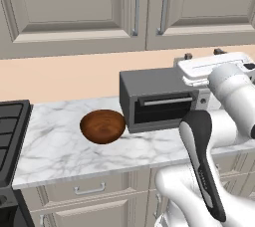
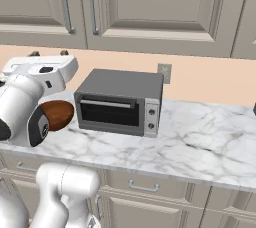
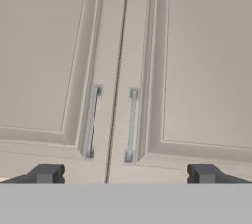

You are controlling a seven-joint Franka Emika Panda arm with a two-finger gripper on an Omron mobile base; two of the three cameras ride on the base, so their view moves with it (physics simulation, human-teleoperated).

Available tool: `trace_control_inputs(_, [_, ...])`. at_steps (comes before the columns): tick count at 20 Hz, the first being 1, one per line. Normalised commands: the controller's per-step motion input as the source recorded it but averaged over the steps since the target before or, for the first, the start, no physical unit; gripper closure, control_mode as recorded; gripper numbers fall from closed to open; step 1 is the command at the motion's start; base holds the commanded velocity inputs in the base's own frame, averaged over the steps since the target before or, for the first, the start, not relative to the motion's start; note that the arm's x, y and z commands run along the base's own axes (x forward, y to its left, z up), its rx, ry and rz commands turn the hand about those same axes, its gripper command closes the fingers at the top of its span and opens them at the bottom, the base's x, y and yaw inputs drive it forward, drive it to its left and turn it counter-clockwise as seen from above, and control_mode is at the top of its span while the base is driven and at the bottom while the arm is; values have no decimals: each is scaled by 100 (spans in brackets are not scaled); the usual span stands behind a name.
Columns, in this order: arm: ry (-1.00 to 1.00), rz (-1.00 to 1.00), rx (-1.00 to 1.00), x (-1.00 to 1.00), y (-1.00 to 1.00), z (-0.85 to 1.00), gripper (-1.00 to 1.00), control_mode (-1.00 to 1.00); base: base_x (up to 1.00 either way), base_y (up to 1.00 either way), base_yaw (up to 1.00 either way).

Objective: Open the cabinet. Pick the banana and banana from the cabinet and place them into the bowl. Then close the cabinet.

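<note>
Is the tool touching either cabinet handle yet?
Apart. In the hand view the tool stands open, its fingertips wide on either side below the cabinet handles, which lie beyond them against the closed doors.

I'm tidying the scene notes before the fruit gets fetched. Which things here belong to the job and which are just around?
Job:
- cabinet, doors shut
- wooden bowl
- gripper, open, facing the door handles

Just around:
- toaster oven
- stove
- wall outlet
- marble counter
</note>
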Motion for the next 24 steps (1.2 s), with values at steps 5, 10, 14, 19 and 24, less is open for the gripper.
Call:
trace_control_inputs(5, [-6,0,0,0,0,6,-100,-100,0,0,0])
trace_control_inputs(10, [0,0,0,0,0,14,-100,-100,0,0,0])
trace_control_inputs(14, [0,0,0,6,0,32,-100,-100,0,0,0])
trace_control_inputs(19, [0,0,1,13,-10,22,-100,-100,0,0,0])
trace_control_inputs(24, [10,0,0,43,-5,0,-100,-100,0,0,0])
